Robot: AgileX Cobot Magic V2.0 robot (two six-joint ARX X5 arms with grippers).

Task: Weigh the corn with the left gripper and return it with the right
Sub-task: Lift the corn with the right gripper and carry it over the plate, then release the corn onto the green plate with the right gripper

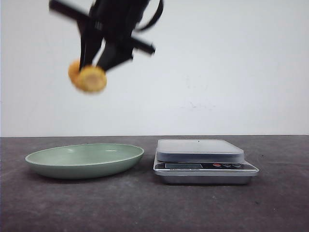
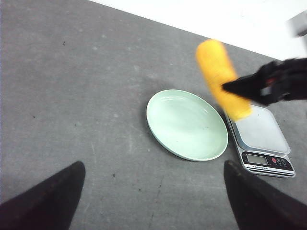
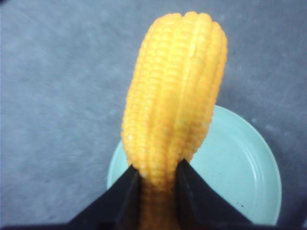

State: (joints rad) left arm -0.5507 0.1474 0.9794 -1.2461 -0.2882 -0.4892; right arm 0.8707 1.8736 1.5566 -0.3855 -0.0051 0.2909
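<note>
The corn (image 1: 89, 77) is a yellow kernelled cob held high in the air, above the middle of the green plate (image 1: 84, 159). My right gripper (image 1: 94, 65) is shut on it, reaching down from the top of the front view. In the right wrist view the fingers (image 3: 158, 167) clamp the cob's near end, and the corn (image 3: 175, 96) hangs over the plate (image 3: 240, 163). My left gripper (image 2: 153, 164) is open and empty, high over the table. It sees the corn (image 2: 220, 76) and the right gripper (image 2: 232, 87) above the plate (image 2: 187, 124).
A silver digital scale (image 1: 200, 151) with an empty platform stands right of the plate, and it also shows in the left wrist view (image 2: 261, 132). The table is dark grey, with a white wall behind.
</note>
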